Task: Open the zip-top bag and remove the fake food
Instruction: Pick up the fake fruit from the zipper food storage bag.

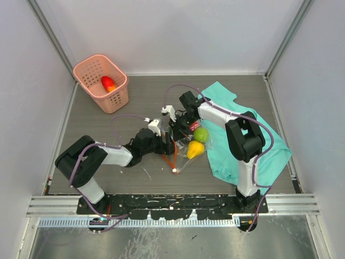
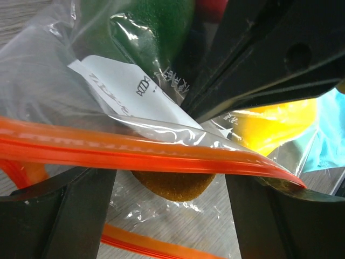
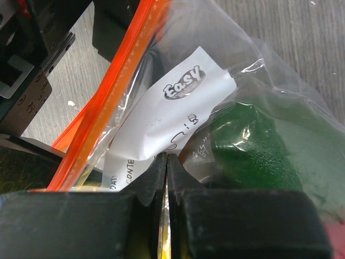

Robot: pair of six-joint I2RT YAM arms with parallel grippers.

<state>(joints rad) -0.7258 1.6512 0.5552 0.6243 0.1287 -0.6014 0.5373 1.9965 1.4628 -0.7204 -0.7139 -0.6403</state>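
Bag (image 3: 253, 65): right tool (image 3: 166, 162) pinched on film by label (image 3: 161, 118); left tool (image 2: 170, 213) apart, straddling zip strip (image 2: 135, 154). Close on strip, part gently.

- Far-left corner: a pink slotted plastic basket (image 1: 116, 100) is occupying it, standing well apart from both arms.
- Right side: a crumpled teal cloth (image 1: 272, 154) is covering the grey wood-grain table (image 1: 97, 123) and running beneath the right arm.
- Centre: a clear crinkly zip-top bag (image 1: 188, 141) is lying wedged between the left gripper (image 1: 164, 144) and the right gripper (image 1: 180, 132), leaving no gap. Its orange zip strip (image 2: 135, 154) is crossing the left gripper's spread jaws. The right gripper's jaws are pinching the plastic.
- Left-centre: the boards between basket and left arm are lying bare.
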